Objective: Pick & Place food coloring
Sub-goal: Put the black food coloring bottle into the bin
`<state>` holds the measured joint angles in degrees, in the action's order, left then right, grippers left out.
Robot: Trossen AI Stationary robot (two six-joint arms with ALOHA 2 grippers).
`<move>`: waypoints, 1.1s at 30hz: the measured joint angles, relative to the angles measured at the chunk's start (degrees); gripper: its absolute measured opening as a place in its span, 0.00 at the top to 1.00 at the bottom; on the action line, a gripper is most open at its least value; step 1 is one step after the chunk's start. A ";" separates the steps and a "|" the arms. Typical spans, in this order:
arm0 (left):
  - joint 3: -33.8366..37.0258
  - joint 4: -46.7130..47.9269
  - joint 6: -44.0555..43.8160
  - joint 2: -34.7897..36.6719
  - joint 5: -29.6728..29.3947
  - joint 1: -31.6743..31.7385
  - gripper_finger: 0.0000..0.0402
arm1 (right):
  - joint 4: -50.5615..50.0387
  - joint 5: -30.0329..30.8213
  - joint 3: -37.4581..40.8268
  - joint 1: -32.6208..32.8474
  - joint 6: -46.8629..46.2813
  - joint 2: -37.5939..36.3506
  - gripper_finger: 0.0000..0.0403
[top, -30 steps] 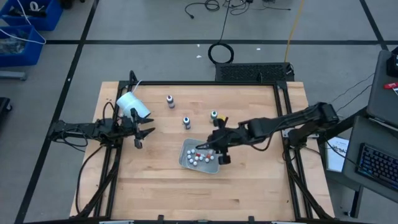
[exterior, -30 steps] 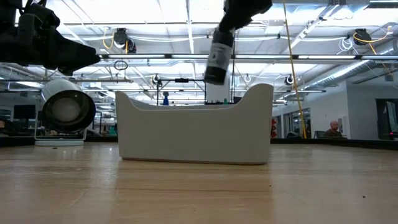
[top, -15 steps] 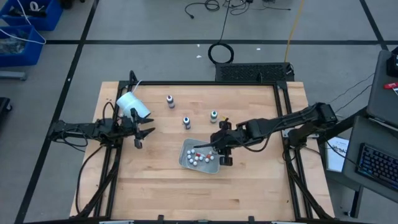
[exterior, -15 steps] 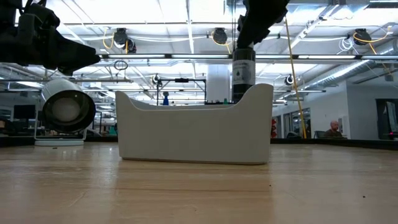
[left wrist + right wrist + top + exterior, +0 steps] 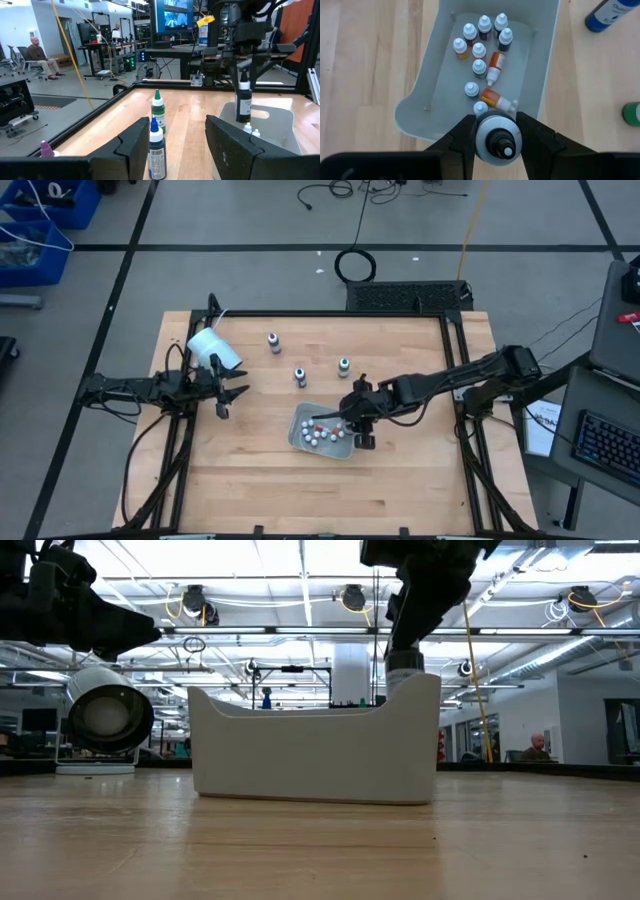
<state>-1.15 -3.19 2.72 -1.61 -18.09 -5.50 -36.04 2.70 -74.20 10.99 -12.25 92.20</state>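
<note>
My right gripper is over the right end of a white tray, shut on a dark food coloring bottle with a pale collar. Three more bottles stand upright on the wood: pink, blue and green. The left wrist view shows the blue bottle and the green bottle close ahead. My left gripper hovers open near the table's left edge, beside a white cup that lies on its side. My right gripper pinches the dark bottle at its collar, just below the cap, between its two fingers. The fingers come from above, pointing down. The bottle hangs upright with its lower part inside the tray, hidden behind the tray wall. Whether it touches the tray floor I cannot tell.
The tray holds several tiny white-capped bottles, two of them orange and lying down. The cup's mouth faces the low camera. Bare wood lies on the near half of the table. People sit in the room beyond.
My right gripper has moved down and slightly toward the table's right and near edges, staying shut. The dark bottle, tilted and high over the tray a second ago, is now upright, with its lower part sunk behind the tray wall.
</note>
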 joint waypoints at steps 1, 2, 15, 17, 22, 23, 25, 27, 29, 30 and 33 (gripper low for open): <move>0.00 0.01 0.01 0.00 0.00 -0.01 0.51 | 0.69 0.00 0.56 -0.05 -0.04 0.00 0.73; 0.00 0.01 0.00 0.00 0.00 -0.02 0.51 | 1.36 -0.04 1.07 -0.15 -0.10 0.00 0.73; 0.00 0.01 0.00 0.00 0.00 -0.01 0.51 | 7.02 -2.25 6.38 -2.00 1.17 -0.02 0.73; 0.00 0.00 0.01 0.00 0.00 -0.01 0.51 | 7.86 -2.76 7.15 -2.40 1.46 -0.02 0.73; 0.00 0.00 0.02 0.00 0.00 -0.02 0.51 | 8.36 -2.83 8.54 -3.34 2.03 -0.02 0.73; 0.00 0.01 0.00 0.00 0.00 -0.02 0.51 | 8.35 -2.83 8.72 -3.49 2.03 -0.02 0.73; 0.00 -0.01 0.02 0.00 0.00 -0.02 0.51 | 8.40 -2.83 8.86 -3.53 2.03 -0.02 0.73; 0.00 0.00 0.02 0.00 0.00 -0.01 0.51 | 8.54 -2.84 8.86 -3.52 2.03 -0.02 0.73; 0.00 -0.01 0.00 0.00 0.00 0.00 0.51 | 9.38 -2.88 8.86 -3.51 2.00 -0.02 0.72; 0.00 0.01 0.00 0.00 0.00 -0.02 0.51 | 9.82 -2.97 8.86 -3.39 1.84 -0.02 0.70; 0.00 -0.01 0.02 0.00 0.00 -0.02 0.51 | 11.05 -2.99 8.86 -3.03 1.06 -0.02 0.57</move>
<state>-1.15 -3.20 2.74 -1.61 -18.09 -5.52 -24.99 -0.30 -65.34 7.96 -11.19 92.18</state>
